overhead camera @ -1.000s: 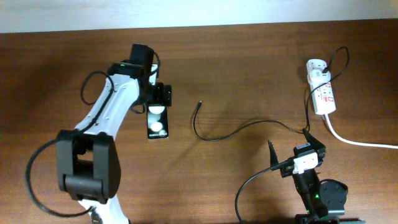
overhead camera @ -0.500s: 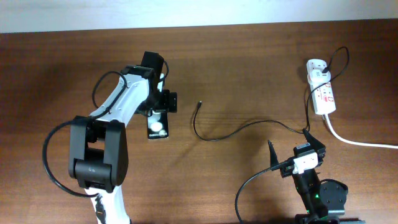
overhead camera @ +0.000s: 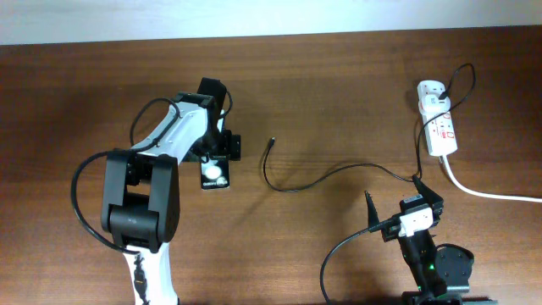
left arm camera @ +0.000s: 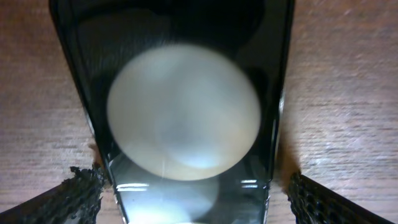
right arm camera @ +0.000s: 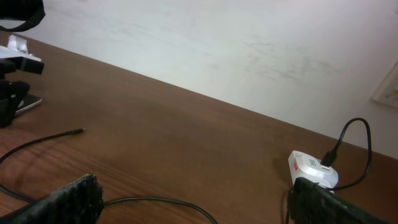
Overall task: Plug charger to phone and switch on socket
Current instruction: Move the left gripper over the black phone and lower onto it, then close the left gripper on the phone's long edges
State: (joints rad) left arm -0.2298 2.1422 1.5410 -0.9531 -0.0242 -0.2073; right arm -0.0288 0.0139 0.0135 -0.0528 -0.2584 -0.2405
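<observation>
Fingers [left arm camera: 78,193] of the left gripper [overhead camera: 218,151] are held spread on either side of the phone [overhead camera: 215,174], which is laid flat on the brown table [overhead camera: 76,102], left of centre. In the left wrist view the phone's glossy screen is filled by a blurred white round spot [left arm camera: 183,112]. The textured pads are seen just outside its two long edges. The left pad is close against its edge and a thin dark gap is left on the right side, so the phone is not gripped.

The charger [overhead camera: 292,184] is laid loose on the wood, with its small connector tip [overhead camera: 272,141] near the phone but apart from it. From the tip the thin black cable is curved rightward close by the right gripper [overhead camera: 398,202]. It is then led up to the white plug adapter [overhead camera: 429,91], seated in the far end of the socket [overhead camera: 442,134] near the right edge. The thick white cord [overhead camera: 491,194] is run off to the right. The right gripper's fingers are spread wide with nothing between them, well apart from the phone.
</observation>
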